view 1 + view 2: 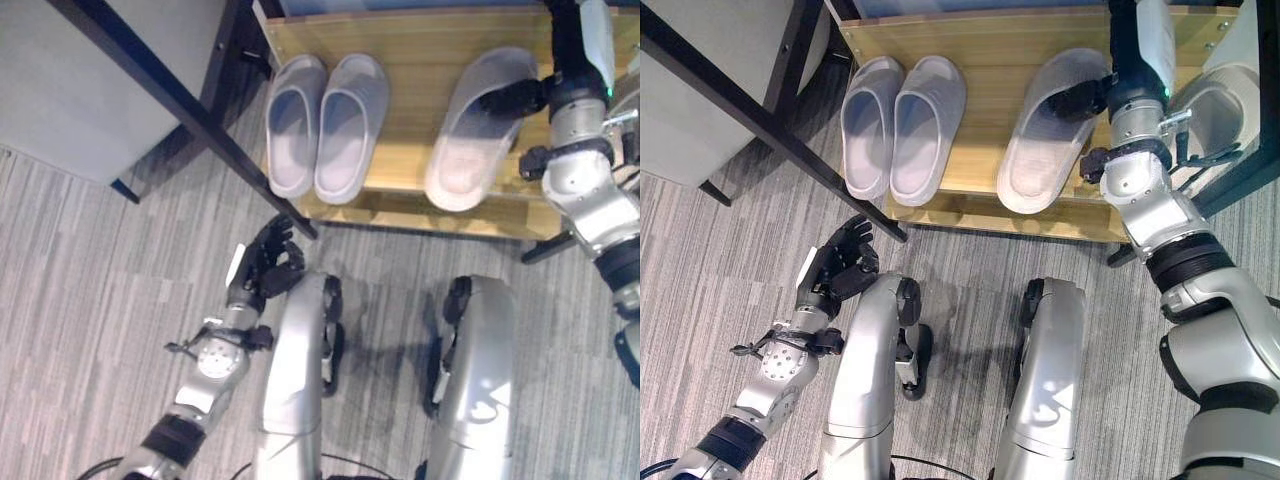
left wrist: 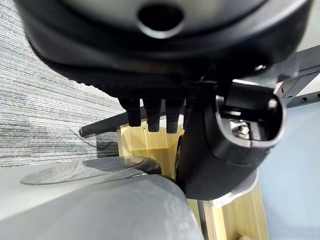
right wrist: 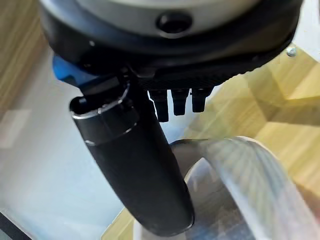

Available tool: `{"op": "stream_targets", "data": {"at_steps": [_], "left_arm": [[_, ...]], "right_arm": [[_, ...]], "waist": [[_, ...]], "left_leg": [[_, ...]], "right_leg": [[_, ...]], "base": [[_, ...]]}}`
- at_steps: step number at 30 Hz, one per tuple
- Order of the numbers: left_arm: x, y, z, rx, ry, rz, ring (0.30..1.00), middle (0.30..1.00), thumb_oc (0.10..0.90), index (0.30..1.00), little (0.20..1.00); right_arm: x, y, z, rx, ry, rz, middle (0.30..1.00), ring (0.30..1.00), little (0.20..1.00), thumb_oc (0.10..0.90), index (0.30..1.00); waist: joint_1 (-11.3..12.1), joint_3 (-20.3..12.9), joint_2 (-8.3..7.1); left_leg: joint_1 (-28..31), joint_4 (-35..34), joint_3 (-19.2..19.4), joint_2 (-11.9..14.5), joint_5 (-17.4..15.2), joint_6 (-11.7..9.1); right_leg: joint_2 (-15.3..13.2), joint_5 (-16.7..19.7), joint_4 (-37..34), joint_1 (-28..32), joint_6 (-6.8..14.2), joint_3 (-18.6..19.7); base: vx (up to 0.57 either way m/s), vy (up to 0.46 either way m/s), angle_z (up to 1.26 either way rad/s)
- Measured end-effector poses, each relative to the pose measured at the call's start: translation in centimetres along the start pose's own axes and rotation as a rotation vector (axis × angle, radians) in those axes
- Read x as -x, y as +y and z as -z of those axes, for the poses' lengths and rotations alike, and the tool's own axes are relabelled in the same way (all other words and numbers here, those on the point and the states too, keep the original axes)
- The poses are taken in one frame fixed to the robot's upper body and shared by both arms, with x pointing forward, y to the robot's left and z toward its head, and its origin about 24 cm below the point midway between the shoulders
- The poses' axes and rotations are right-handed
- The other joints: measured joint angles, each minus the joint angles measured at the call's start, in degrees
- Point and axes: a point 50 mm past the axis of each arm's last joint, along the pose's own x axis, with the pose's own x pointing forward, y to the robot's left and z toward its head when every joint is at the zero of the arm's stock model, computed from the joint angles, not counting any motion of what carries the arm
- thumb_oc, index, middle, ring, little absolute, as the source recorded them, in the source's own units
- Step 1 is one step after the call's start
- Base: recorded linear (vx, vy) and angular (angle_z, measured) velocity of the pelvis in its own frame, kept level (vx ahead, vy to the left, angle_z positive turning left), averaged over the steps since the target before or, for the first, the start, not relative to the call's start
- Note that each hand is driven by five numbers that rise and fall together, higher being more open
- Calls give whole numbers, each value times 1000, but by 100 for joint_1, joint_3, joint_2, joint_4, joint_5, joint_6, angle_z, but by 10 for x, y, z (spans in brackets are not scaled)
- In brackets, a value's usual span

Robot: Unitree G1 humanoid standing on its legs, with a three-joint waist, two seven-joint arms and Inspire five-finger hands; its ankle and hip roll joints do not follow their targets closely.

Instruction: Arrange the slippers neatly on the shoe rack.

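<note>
A wooden shoe rack (image 1: pixel 420 50) stands low in front of me. Two grey slippers (image 1: pixel 325 125) lie side by side on its left half, toes pointing away. A third grey slipper (image 1: pixel 480 130) lies at a slant on the right half, its heel over the front edge. My right hand (image 1: pixel 515 97) is open at this slipper's upper; the thumb (image 3: pixel 135 165) lies against the strap (image 3: pixel 250 185). My left hand (image 1: pixel 265 265) hangs low over the carpet in front of the rack, fingers curled, holding nothing.
A black metal bar (image 1: pixel 180 110) runs slantwise past the rack's left corner, with a grey panel (image 1: pixel 90 80) behind it. Striped grey carpet (image 1: pixel 80 300) covers the floor. A pale rounded shape (image 1: pixel 1220 100), perhaps another slipper, lies beyond my right forearm.
</note>
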Motion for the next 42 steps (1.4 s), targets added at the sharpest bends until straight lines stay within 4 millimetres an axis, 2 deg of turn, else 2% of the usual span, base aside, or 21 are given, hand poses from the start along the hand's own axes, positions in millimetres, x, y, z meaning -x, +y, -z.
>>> {"op": "stream_targets", "data": {"at_steps": [11, 17, 23, 32, 42], "left_arm": [[0, 2, 0, 0, -1, -8, 900, 900, 800, 900, 900], [1, 5, 0, -2, 1, -20, 900, 900, 800, 900, 900], [5, 10, 2, -5, 8, -37, 900, 900, 800, 900, 900], [6, 13, 1, -4, 5, -51, 900, 900, 800, 900, 900], [8, 15, 1, -9, 4, -60, 900, 900, 800, 900, 900]], "right_arm": [[4, 4, 4, 10, 7, -16, 900, 900, 900, 800, 900], [14, 13, 13, -26, 45, -74, 900, 900, 900, 800, 900], [27, 23, 14, -80, 46, -123, 900, 900, 900, 800, 900], [45, 35, -8, -183, -59, -178, 900, 900, 900, 800, 900], [49, 36, -23, -174, -141, -190, 900, 900, 900, 800, 900]], "waist": [[-22, 5, -11], [-49, 10, -20], [-113, 14, -29], [-124, 14, -44], [-131, 17, -83]], "left_leg": [[-1, 57, -20, 12, -14, -3], [3, 105, -30, 56, -76, 25], [7, 177, -42, 104, -155, 58], [8, 283, -147, 124, -230, 34], [10, 350, -152, 197, -315, 74]], "right_leg": [[16, -4, 7, 26, 8, -10], [52, -13, 8, 33, 24, -20], [92, -14, 13, 35, 30, -39], [127, -30, 14, 92, 64, -156], [198, -39, 17, 93, 81, -150]], "base": [[0, 0, 0], [-9, 9, -3], [-11, 13, -6], [-6, 10, -3], [0, 8, -2]]}}
